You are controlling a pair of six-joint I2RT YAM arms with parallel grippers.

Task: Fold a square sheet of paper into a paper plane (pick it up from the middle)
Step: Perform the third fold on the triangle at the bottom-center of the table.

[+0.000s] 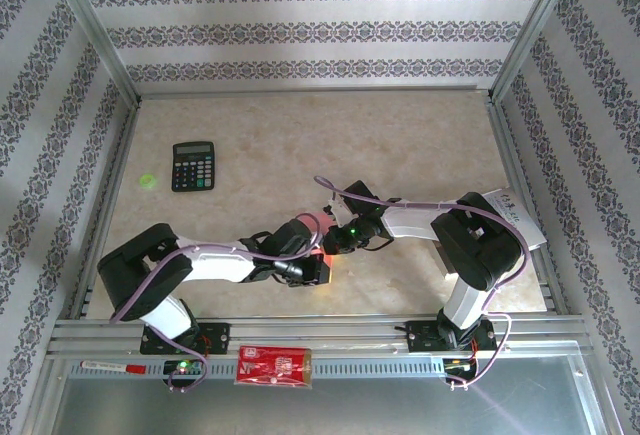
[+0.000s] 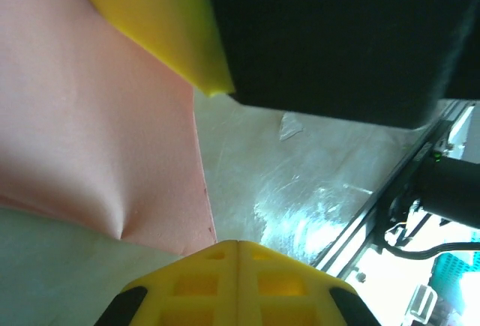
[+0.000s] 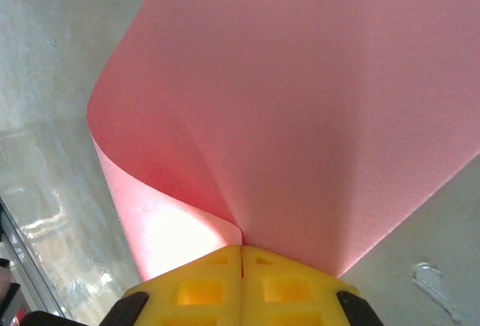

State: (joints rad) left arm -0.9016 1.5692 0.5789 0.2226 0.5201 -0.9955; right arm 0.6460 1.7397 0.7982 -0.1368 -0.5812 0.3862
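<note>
The square sheet of paper is plain pink-red and curls over in a loose bend; my right gripper is shut on it, with the paper running into the seam between the yellow fingers. Seen from above, the sheet peeks out between the two wrists at the table's middle front, where the right gripper meets the left gripper. In the left wrist view the sheet lies to the left, its edge passing just beside the left gripper. That gripper is shut with nothing in its seam. The right gripper's yellow finger hangs close above.
A black calculator lies at the back left, with a small green dot beside it. A white printed leaflet sits by the right arm. A red printed packet rests on the front rail. Metal frame posts and patterned walls enclose the table.
</note>
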